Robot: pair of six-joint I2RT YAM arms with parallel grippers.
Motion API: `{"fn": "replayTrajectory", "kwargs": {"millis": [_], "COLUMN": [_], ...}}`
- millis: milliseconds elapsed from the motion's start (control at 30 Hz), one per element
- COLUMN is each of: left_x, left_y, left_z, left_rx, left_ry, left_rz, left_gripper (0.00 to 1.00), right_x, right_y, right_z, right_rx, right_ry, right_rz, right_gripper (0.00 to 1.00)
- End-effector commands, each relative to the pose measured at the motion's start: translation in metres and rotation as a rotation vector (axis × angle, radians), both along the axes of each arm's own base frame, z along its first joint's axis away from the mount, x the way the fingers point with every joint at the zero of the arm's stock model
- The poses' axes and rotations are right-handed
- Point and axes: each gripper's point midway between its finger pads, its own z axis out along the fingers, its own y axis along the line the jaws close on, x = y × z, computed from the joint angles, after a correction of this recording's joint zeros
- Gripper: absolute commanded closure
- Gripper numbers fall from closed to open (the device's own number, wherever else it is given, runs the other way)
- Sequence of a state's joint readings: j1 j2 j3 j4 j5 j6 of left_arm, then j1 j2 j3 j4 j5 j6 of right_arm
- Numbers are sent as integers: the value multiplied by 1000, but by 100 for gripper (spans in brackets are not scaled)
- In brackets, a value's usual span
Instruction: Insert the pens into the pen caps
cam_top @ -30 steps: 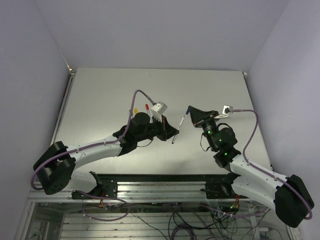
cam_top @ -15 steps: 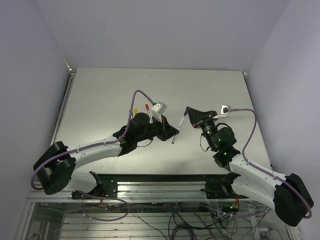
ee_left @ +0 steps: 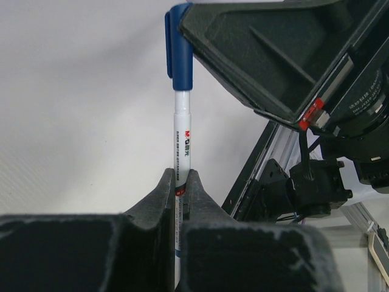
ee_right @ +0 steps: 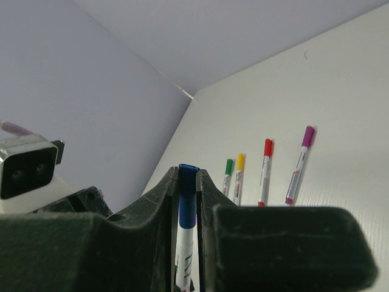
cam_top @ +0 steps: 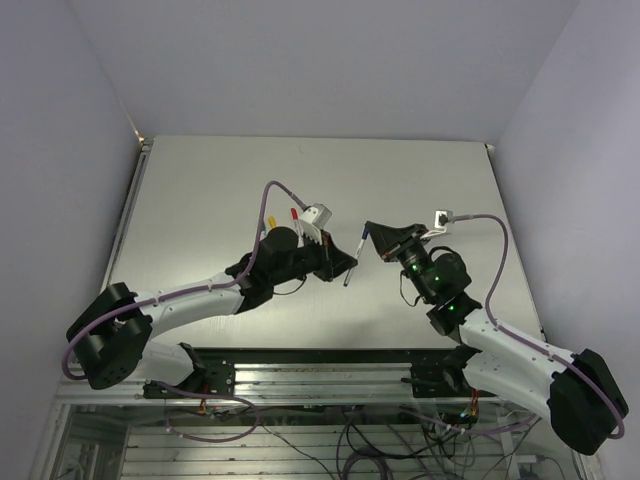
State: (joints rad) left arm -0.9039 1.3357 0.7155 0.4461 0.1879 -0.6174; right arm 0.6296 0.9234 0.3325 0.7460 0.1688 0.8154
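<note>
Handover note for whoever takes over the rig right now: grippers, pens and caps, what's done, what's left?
Grip: left gripper shut on the blue pen by its barrel; right gripper shut on the blue cap, which sits over that pen's tip.
Done: green pen, yellow pen, red pen and purple pen lie capped, side by side on the table.
Left: confirm the blue cap is fully seated, release, lay the pen down.

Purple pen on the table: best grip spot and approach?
Take the purple pen on its white barrel, mid-length, from straight above, pinching across it. It lies flat at the end of the row, with a clear gap to the red pen, so there is likely room on both sides.
</note>
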Motion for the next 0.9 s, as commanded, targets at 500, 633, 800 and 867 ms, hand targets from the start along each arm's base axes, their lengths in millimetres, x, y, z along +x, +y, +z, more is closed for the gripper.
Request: {"fn": "replayTrajectory", "kwargs": {"millis": [500, 633, 800, 867], "left_x": [25, 36, 48, 53], "left_y": [18, 24, 30, 32], "left_z": [45, 52, 68, 73], "left_rx": [-176, -161, -166, -176], "left_ry": [-101, -131, -174, -185], "left_rz": [181, 239, 278, 292], "left_gripper": [93, 93, 93, 93], "right_x": [-35, -43, -53, -57], "right_y": [41, 49, 58, 62], "right_z": [-65, -81, -99, -106], "right_rx": [-197, -273, -338, -354], "right_ry": [180, 221, 271, 290], "right_rz": [285, 317, 350, 362], "right_gripper": [100, 100, 100, 100]}}
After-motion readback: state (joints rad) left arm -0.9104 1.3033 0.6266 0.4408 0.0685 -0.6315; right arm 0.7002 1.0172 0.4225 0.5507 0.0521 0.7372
